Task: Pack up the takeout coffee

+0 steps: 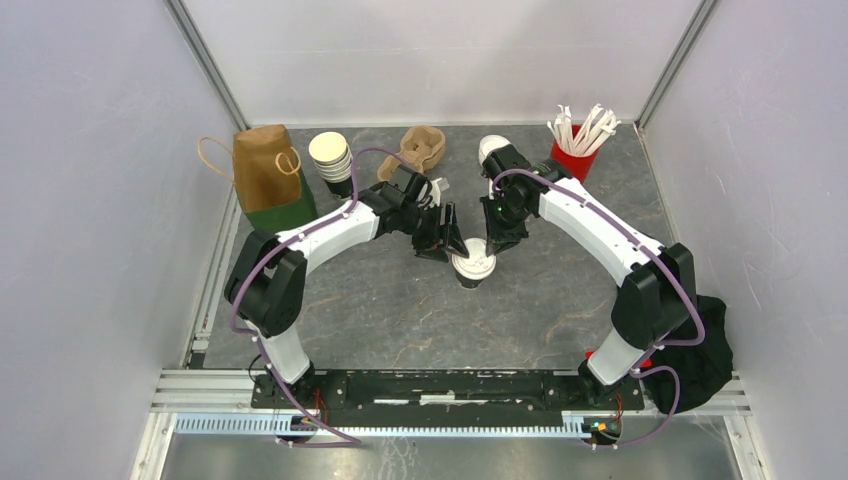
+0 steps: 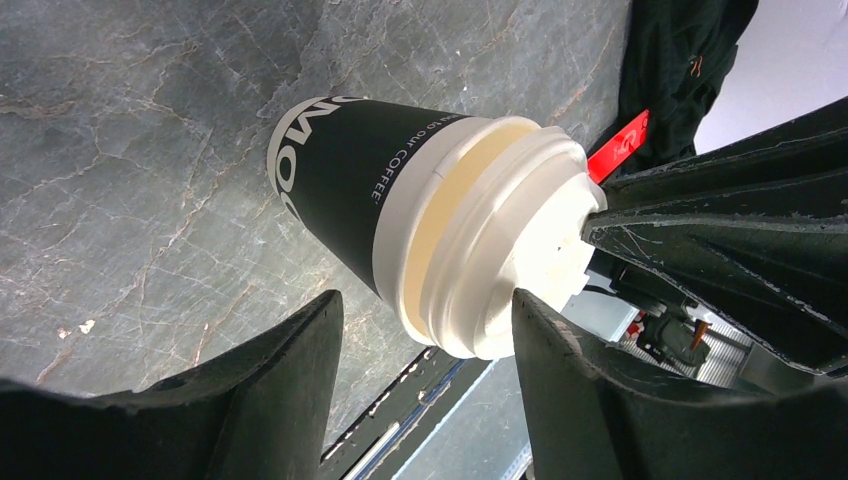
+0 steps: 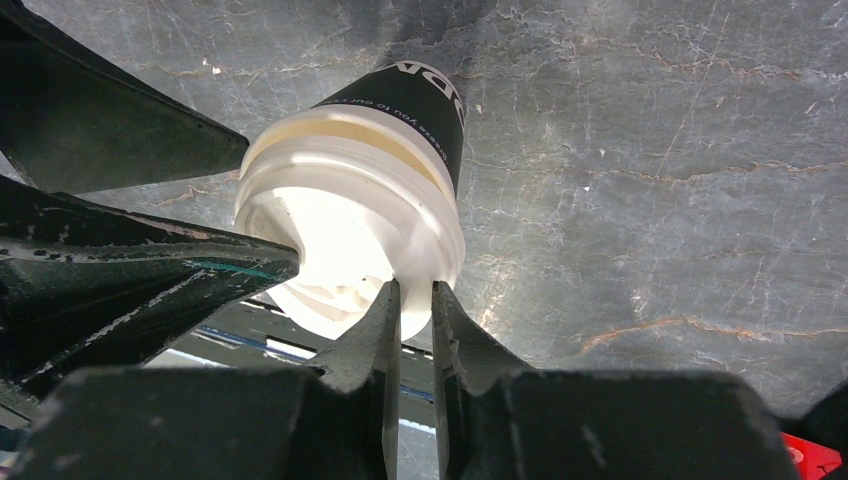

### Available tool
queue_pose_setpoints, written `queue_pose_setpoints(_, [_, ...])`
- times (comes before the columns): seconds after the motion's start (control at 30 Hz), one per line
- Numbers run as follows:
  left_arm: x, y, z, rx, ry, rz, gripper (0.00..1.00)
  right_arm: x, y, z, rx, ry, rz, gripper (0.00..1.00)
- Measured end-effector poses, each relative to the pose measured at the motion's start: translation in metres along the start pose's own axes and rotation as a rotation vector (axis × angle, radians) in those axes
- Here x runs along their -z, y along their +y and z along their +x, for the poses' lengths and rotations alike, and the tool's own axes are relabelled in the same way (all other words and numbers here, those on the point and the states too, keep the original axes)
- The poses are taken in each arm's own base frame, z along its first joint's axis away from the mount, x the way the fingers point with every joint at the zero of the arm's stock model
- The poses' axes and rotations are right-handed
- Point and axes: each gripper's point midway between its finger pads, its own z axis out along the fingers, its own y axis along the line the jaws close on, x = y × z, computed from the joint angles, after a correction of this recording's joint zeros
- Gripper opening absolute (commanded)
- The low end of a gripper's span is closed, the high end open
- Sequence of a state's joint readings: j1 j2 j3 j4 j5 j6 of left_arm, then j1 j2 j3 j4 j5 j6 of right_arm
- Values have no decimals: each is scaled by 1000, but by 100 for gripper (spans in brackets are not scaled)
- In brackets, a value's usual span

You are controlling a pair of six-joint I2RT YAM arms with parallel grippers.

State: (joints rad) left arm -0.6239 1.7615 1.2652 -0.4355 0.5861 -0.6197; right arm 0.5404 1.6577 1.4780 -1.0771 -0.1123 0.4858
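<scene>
The takeout coffee (image 1: 472,268), a black paper cup (image 2: 340,170) with a white lid (image 2: 500,250), stands mid-table between both arms. My left gripper (image 1: 443,238) is open, its jaws on one side of the lid (image 3: 350,220). One fingertip (image 2: 530,320) touches the lid's edge and the other stands off it. My right gripper (image 1: 490,242) comes in from the other side. Its narrow jaws (image 3: 410,288) are closed on the lid's rim, and its fingers (image 2: 700,240) also show in the left wrist view.
Along the back stand a brown paper bag (image 1: 266,168), a stack of lidless cups (image 1: 331,158), a cardboard cup carrier (image 1: 422,148), a stack of white lids (image 1: 490,148) and a red holder of wrapped straws (image 1: 576,150). A black cloth (image 1: 705,350) lies by the right arm's base.
</scene>
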Motion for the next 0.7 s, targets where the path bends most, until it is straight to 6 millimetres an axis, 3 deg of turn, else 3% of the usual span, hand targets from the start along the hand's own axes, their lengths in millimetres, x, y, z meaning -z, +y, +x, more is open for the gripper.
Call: queue_pose_setpoints(0.7, [0,1,1,3,3,-2,59,-9,2,-4,-1,9,-14,16])
